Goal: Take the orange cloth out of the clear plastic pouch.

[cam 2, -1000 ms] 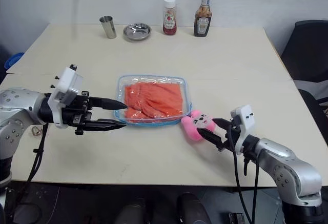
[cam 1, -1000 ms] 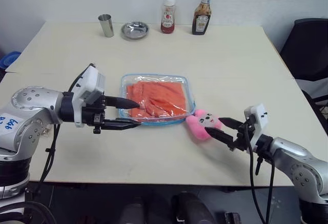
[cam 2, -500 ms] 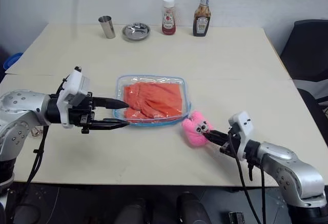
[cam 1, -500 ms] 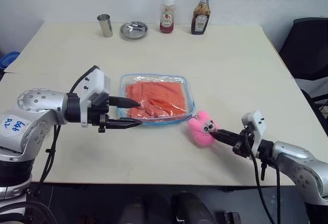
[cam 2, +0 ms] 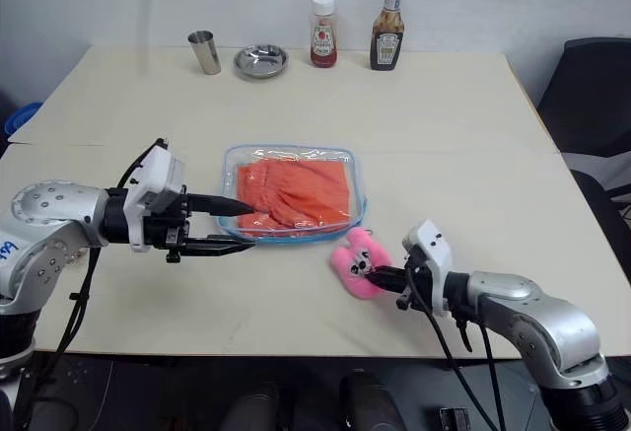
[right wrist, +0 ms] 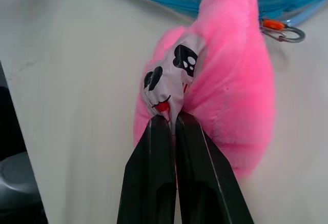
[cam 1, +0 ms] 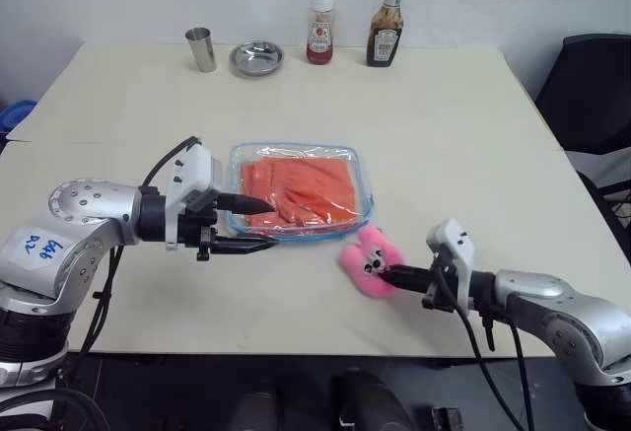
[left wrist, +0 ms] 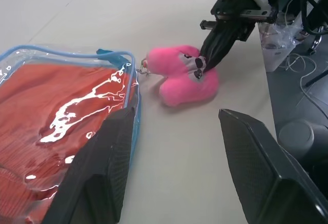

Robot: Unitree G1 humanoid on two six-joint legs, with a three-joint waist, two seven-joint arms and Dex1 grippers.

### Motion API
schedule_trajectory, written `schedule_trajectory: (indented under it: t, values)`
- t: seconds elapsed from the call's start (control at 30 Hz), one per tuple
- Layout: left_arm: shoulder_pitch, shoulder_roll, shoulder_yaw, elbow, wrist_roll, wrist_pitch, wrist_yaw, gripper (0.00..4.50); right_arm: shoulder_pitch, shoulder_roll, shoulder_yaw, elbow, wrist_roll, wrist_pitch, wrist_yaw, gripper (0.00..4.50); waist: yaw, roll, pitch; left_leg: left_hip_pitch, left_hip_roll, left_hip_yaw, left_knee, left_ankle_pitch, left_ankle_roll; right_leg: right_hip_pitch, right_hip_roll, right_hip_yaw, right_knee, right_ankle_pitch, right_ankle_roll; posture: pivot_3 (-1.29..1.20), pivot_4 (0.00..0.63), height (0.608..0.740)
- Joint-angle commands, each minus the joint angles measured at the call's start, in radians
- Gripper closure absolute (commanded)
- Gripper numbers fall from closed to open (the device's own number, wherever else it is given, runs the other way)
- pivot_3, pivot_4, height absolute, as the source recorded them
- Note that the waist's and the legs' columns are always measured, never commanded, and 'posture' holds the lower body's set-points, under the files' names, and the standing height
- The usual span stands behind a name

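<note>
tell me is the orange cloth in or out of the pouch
In. The orange cloth lies folded under the clear plastic pouch's glossy film, inside its blue edging.

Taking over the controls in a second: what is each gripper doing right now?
Left gripper: open, holding nothing, at the clear plastic pouch's near edge.
Right gripper: shut on the pink plush toy.
</note>
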Motion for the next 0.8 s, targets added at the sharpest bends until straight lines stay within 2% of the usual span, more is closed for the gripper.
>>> schedule_trajectory:
  t: [0.03,0.17,0.27,0.5,0.63,0.73,0.8]
  values:
    - [-0.004,0.0,0.0,-0.016,0.006,-0.021,-0.004,1.73,-0.002,0.023,0.048,-0.033,0.022,-0.005,0.037,4.47,-0.001,0.0,0.0,0.0,0.0,0.0,0.0,0.0,0.0,0.0,0.0,0.0,0.0,0.0,0.0,0.0,0.15,0.74]
    - [-0.018,-0.004,-0.014,-0.005,0.013,-0.027,-0.006,1.73,-0.045,0.04,0.092,-0.034,0.009,-0.005,0.041,4.47,-0.005,0.0,0.0,0.0,0.0,0.0,0.0,0.0,0.0,0.0,0.0,0.0,0.0,0.0,0.0,0.0,0.15,0.74]
    - [-0.028,-0.007,-0.024,0.005,0.019,-0.033,-0.008,1.73,-0.08,0.08,0.101,-0.023,0.031,0.017,0.021,3.8,-0.007,0.0,0.0,0.0,0.0,0.0,0.0,0.0,0.0,0.0,0.0,0.0,0.0,0.0,0.0,0.0,0.15,0.74]
    - [-0.044,-0.016,-0.037,0.019,0.029,-0.041,-0.009,1.73,-0.109,0.12,0.091,-0.019,0.053,0.059,-0.017,1.47,-0.008,0.0,0.0,0.0,0.0,0.0,0.0,0.0,0.0,0.0,0.0,0.0,0.0,0.0,0.0,0.0,0.15,0.74]
    - [-0.05,-0.049,-0.087,0.023,0.064,-0.058,0.001,1.73,-0.113,0.072,0.154,-0.026,-0.022,0.032,0.002,0.13,-0.011,0.0,0.0,0.0,0.0,0.0,0.0,0.0,-0.001,0.0,0.0,0.0,0.0,0.0,0.0,0.0,0.15,0.74]
    - [-0.098,-0.117,-0.213,0.069,0.167,-0.119,0.009,1.73,-0.101,0.078,0.144,-0.029,-0.007,0.036,-0.002,0.13,-0.005,0.0,0.0,0.0,0.0,-0.001,0.0,0.0,-0.001,0.0,0.0,0.0,0.0,0.0,0.0,0.0,0.15,0.74]
    - [-0.134,-0.154,-0.344,0.134,0.329,-0.279,-0.007,1.73,-0.098,0.081,0.143,-0.034,-0.004,0.04,-0.008,0.13,-0.001,-0.001,-0.001,0.0,0.0,-0.001,0.0,0.001,0.0,0.0,0.0,0.0,0.0,0.0,0.0,0.0,0.15,0.74]
